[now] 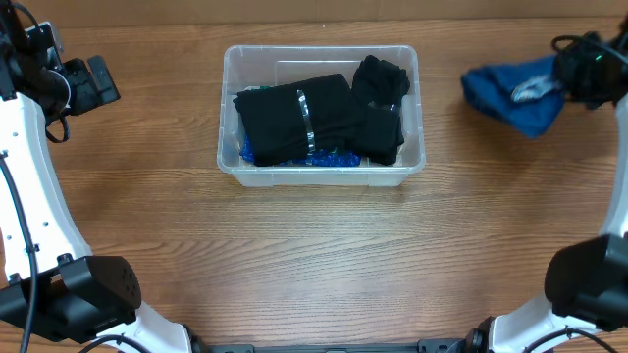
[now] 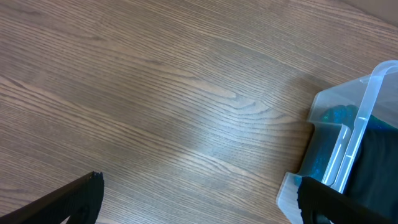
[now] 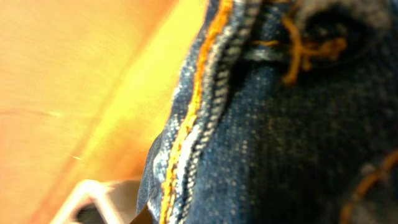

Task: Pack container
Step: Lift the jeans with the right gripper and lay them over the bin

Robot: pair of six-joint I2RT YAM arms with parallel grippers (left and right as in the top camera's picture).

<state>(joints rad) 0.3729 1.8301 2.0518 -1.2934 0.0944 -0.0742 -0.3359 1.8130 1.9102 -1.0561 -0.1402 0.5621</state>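
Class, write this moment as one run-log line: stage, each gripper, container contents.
stage: packing underway | left gripper: open, beside container | right gripper: closed, holding up jeans | container: black clothes inside

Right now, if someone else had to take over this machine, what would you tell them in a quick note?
The left gripper is open and empty, over the table, left of the container.
The right gripper is holding up the blue denim garment, right of the container.
Done: folded black clothes lie in the container, over something blue.
Left: get the blue denim garment into the container.
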